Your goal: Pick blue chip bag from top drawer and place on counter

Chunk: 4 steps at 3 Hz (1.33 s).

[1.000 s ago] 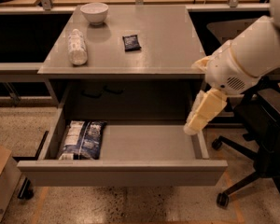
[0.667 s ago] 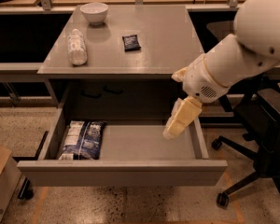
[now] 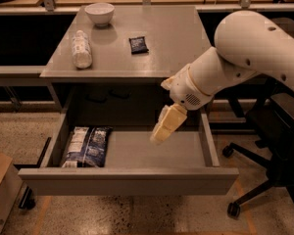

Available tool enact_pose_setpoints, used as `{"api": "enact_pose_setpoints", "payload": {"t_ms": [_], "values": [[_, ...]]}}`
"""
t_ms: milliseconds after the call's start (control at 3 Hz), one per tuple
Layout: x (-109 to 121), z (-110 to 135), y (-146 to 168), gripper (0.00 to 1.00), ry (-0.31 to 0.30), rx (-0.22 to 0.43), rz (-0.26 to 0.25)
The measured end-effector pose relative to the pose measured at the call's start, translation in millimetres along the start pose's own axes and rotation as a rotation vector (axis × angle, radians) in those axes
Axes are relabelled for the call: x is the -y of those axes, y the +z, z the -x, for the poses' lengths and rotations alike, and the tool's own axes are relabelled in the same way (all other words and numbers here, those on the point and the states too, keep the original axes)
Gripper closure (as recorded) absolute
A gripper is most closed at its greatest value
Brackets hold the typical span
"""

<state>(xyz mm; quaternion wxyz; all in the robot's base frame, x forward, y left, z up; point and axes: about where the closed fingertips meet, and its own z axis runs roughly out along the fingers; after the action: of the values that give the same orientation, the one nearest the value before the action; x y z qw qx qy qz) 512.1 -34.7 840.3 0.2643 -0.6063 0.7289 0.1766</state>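
The blue chip bag (image 3: 87, 146) lies flat at the left end of the open top drawer (image 3: 130, 180), its white end toward the front. My gripper (image 3: 160, 135) hangs over the middle-right of the drawer, pointing down and left, well to the right of the bag and apart from it. It holds nothing that I can see. The counter (image 3: 171, 48) is the grey desk top above the drawer.
On the counter stand a white bowl (image 3: 99, 12), a clear plastic bottle with a white label and a small dark square packet (image 3: 138, 44). A black office chair (image 3: 277, 146) is at the right. A brown box (image 3: 1, 190) sits on the floor at the left.
My arm and gripper have swung left, from above the drawer's right edge to over its middle, closer to the bag. The bag has not moved.
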Motion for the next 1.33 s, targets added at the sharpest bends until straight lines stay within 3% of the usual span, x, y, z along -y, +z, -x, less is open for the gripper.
{"api": "enact_pose_setpoints", "payload": {"t_ms": [333,1000,1333], "values": [[-3,11,13,0.0,-0.011,0.041,0.006],[-7,52,76,0.0,-0.05,0.182,0.072],[-4,73,106,0.0,-0.029,0.25,0.104]]}}
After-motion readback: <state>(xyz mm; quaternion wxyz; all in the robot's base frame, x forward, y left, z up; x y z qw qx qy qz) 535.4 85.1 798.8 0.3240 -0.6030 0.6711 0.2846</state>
